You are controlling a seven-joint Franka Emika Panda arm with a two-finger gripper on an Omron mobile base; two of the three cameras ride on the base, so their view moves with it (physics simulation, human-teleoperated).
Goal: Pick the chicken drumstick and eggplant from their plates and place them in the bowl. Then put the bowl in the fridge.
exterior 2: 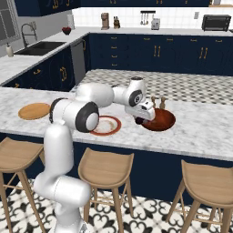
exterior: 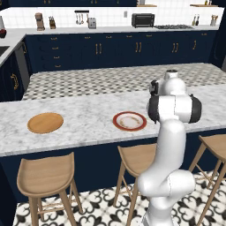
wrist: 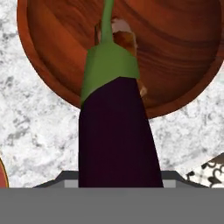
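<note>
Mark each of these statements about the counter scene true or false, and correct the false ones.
1. The eggplant hangs from the gripper at the bowl. True.
2. The chicken drumstick lies on the red-rimmed plate. False: it lies inside the bowl, behind the eggplant's green cap.
3. The orange-tan plate has nothing on it. True.
4. The bowl stands to the left of both plates in the right base view. False: it stands to their right on the marble counter.
5. The eggplant's stem end points toward the bowl in the hand view. True.
</note>
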